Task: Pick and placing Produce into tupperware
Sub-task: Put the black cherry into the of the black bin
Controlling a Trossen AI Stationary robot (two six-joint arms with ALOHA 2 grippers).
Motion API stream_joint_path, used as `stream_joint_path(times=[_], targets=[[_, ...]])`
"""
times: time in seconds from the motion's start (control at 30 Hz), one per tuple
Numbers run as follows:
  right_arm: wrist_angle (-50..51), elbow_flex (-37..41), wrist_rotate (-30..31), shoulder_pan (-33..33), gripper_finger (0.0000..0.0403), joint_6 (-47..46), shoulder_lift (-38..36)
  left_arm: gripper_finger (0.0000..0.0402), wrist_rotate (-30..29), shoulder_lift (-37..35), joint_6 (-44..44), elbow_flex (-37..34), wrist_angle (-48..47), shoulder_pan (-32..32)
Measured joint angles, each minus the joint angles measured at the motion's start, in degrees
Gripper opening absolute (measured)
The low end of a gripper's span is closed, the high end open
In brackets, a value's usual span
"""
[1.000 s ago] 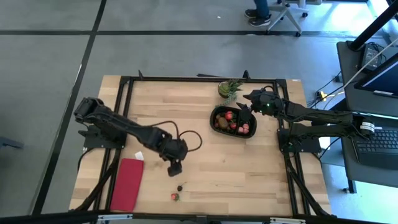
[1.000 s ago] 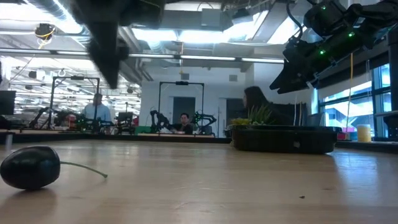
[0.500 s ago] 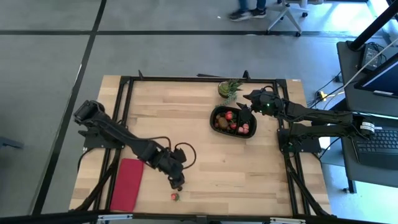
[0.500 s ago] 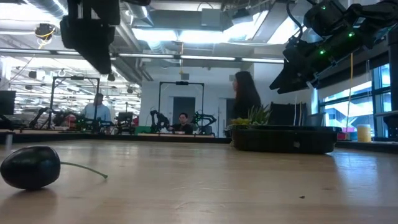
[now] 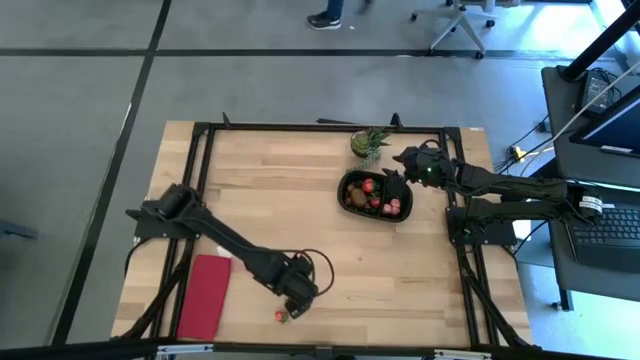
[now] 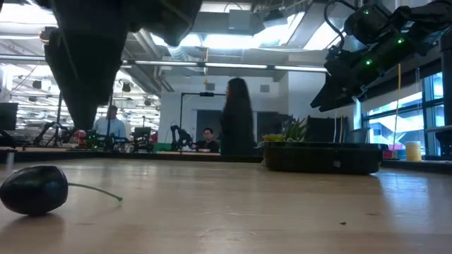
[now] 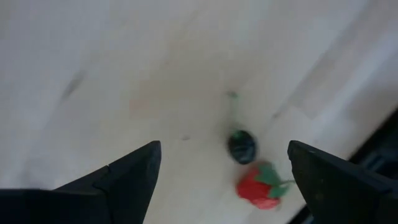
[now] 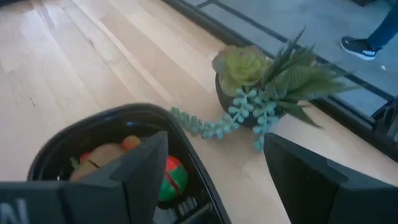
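Two loose produce pieces lie on the wood near the table's front edge: a dark berry (image 7: 241, 146) (image 6: 34, 189) with a thin stem, and a red strawberry (image 7: 260, 186) (image 5: 281, 316) beside it. My left gripper (image 7: 224, 163) (image 5: 293, 303) hangs open above them, pointing down, the berry between its fingers' lines and well below them. The black oval tupperware (image 5: 375, 193) (image 8: 93, 140) holds several red, brown and pink pieces. My right gripper (image 8: 214, 174) (image 5: 396, 165) waits open above the container's far right rim.
A small potted succulent (image 5: 369, 141) (image 8: 261, 81) stands just beyond the tupperware at the far edge. A flat red cloth (image 5: 204, 296) lies at the near left. Bare wood stretches between the loose pieces and the container. People show in the room behind the table.
My left gripper has swung toward the table's near edge, sinking and rolling about its own axis, and now hangs over the dark berry. It stays open. The berry and strawberry have not moved. A person has walked across the room behind.
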State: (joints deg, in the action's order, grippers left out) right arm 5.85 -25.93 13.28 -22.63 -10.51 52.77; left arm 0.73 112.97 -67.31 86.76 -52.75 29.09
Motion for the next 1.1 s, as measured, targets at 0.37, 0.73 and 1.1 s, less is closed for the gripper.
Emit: stream_joint_path(times=[0.37,0.73,1.1], targets=[[2.7,0.0,0.04,-0.02,0.0268,-1.33,0.0,0.034,7.89,6.15,0.43,2.69,-0.28,-0.13],[2.81,0.0,0.06,-0.02,0.0268,-1.31,0.0,0.034,9.27,8.78,3.35,2.69,0.03,-1.43],[2.86,0.0,0.06,0.0,0.0268,-1.35,0.0,0.034,8.46,8.78,2.99,2.69,0.74,-0.58]])
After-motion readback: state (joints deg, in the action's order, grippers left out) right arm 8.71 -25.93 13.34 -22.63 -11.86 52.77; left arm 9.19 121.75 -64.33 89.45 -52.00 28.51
